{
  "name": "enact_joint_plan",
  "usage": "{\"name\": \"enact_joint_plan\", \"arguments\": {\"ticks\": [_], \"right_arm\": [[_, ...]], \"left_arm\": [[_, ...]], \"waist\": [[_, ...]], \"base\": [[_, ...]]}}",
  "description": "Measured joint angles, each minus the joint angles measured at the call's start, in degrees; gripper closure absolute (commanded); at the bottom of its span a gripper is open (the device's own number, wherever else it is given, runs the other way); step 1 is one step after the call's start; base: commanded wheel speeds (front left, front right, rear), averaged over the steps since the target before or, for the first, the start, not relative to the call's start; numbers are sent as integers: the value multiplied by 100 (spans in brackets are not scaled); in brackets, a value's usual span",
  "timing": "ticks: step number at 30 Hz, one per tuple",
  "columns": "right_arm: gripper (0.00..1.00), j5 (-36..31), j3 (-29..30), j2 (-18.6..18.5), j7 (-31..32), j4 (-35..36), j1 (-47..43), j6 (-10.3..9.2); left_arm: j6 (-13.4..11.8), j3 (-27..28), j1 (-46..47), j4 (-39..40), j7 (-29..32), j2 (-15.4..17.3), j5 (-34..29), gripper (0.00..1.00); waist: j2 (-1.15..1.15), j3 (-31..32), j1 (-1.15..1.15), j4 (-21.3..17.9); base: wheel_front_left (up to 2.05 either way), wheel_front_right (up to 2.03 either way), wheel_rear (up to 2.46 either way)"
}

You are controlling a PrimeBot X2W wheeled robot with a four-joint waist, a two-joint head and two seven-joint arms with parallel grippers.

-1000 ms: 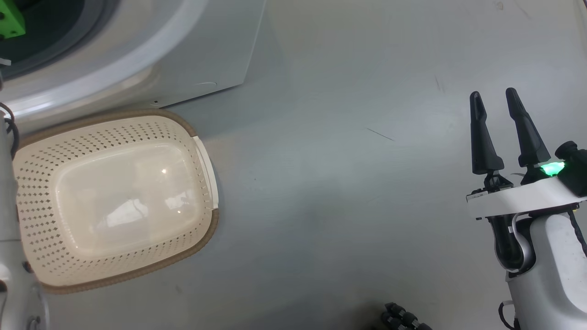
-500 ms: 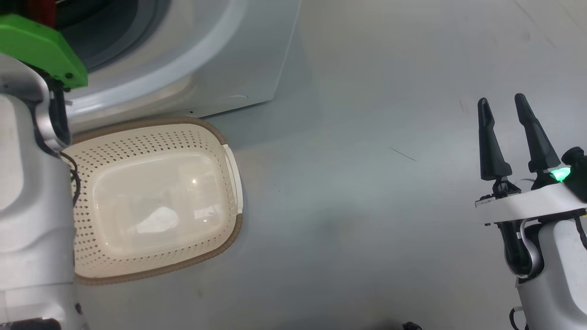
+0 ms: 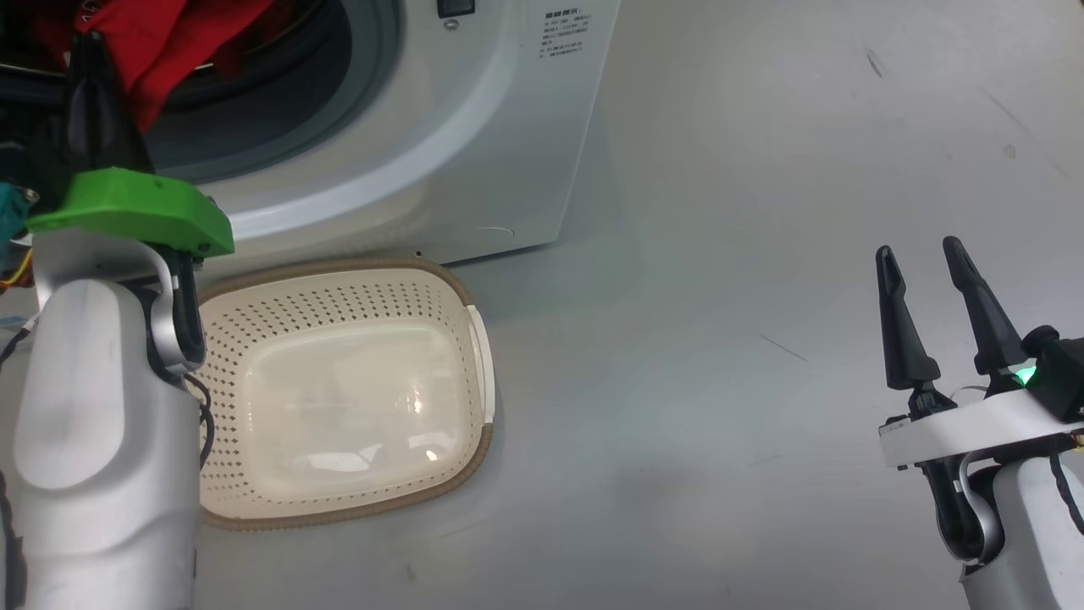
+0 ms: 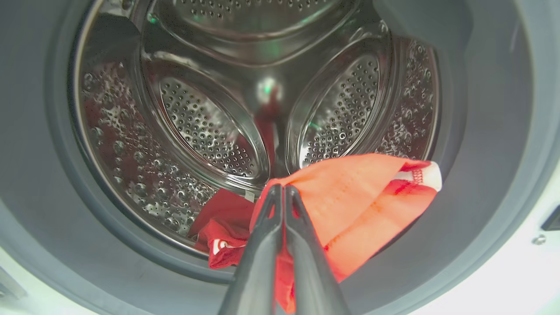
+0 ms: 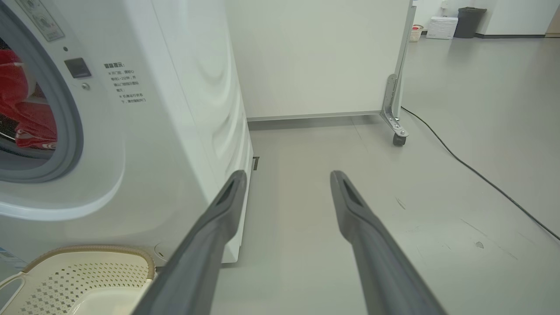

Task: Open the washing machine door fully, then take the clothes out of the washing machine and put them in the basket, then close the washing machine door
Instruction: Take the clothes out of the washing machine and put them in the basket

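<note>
While the right gripper [image 3: 917,247] idles over bare floor, fingers spread and empty, the basket [image 3: 339,269] waits empty on the floor just below the washing machine's [image 3: 508,127] front. The head view has lifted in the last second, bringing in the left gripper [image 4: 280,189] — clamped on the red clothes [image 4: 350,197] at the drum's [image 4: 205,127] mouth — so unloading is likely just beginning.
</note>
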State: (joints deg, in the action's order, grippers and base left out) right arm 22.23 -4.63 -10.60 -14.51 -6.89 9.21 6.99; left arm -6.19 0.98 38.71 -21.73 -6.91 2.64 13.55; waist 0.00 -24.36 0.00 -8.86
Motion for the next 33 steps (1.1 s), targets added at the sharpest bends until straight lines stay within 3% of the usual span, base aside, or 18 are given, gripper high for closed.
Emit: {"name": "enact_joint_plan", "arguments": {"ticks": [9, 23, 33], "right_arm": [[0, -122, 5, -1, 0, -7, -283, 0], [0, -230, 14, 48, 0, 16, -614, 0], [0, -268, -31, 79, 0, 102, -638, 0]], "left_arm": [[4, -214, -633, 614, -634, -60, 109, 100], [46, -843, -1390, 1857, -687, -81, -9, 100], [35, -1188, -2146, 2030, -670, -79, 45, 100]], "waist": [[0, 420, 0, 270], [0, 931, 0, 621], [0, 937, 0, 700]], "base": [[0, 0, 0], [0, 0, 0], [0, 0, 0]]}}
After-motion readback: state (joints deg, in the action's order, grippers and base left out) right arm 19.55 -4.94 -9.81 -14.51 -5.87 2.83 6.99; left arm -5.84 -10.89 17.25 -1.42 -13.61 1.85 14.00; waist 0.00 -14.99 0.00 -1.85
